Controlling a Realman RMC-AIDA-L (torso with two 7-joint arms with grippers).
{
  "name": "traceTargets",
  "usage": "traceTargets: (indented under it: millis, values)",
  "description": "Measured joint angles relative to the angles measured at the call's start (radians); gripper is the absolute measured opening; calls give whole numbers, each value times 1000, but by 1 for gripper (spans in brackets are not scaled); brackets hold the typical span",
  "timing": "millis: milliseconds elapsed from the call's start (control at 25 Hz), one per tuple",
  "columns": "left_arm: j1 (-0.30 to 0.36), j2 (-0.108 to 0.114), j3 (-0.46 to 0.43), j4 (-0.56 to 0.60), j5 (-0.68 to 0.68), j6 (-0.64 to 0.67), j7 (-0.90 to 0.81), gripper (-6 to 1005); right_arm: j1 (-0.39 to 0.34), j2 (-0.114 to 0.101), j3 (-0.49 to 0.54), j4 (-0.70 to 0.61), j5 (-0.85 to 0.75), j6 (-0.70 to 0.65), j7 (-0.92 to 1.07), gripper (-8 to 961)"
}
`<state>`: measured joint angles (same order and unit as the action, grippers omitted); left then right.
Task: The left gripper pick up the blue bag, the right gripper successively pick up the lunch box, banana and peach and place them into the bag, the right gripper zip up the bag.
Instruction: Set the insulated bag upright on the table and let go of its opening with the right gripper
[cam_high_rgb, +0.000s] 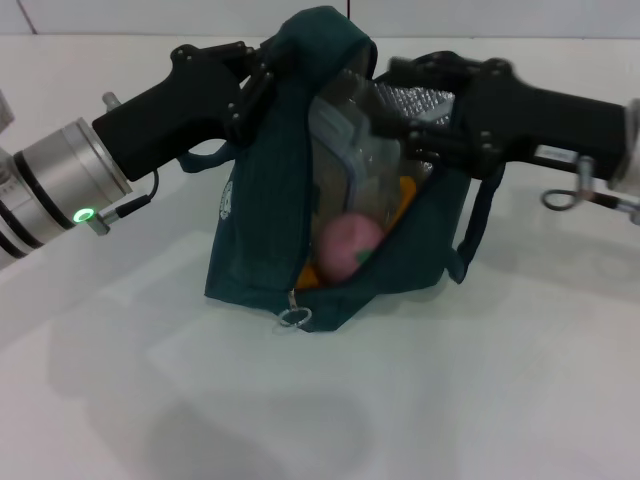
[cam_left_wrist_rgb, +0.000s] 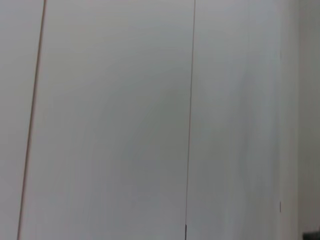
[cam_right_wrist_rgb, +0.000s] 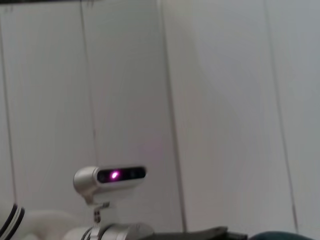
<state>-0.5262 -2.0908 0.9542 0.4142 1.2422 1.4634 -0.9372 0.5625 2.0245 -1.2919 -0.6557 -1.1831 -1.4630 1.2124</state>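
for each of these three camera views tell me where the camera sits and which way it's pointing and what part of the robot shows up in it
Head view: from the robot's head, looking forward and down at the white table; the left gripper holds the blue bag, the right gripper is at its opening.
Left wrist view: from the left wrist, facing a pale panelled wall; no fingers show.
Right wrist view: from the right wrist, facing the wall and the robot's head camera.
Shared: both wrist views show wall, not the bag's contents.

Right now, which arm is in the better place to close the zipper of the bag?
The right. The left gripper holds up the blue bag by its top, so it is busy. The right gripper is at the open mouth, though the zipper pull hangs low.
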Motion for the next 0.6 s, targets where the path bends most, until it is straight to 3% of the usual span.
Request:
traceTargets:
  millis: [120,320,480,600]
  values:
    - [0,0,0,0,0,1,0,45,-50,-6,8,-4,56,-68,-36,603]
    - [2,0,0,-2,0,0,1,45,-190,-25,95,-15,57,-242,-95,596]
    - [2,0,0,-2,0,0,2,45,-260,-45,109,-3,-36,-246,-106,585]
    - [1,0,0,-2,0,0,2,45,-278,-41,113,25,-130,-218,-110,574]
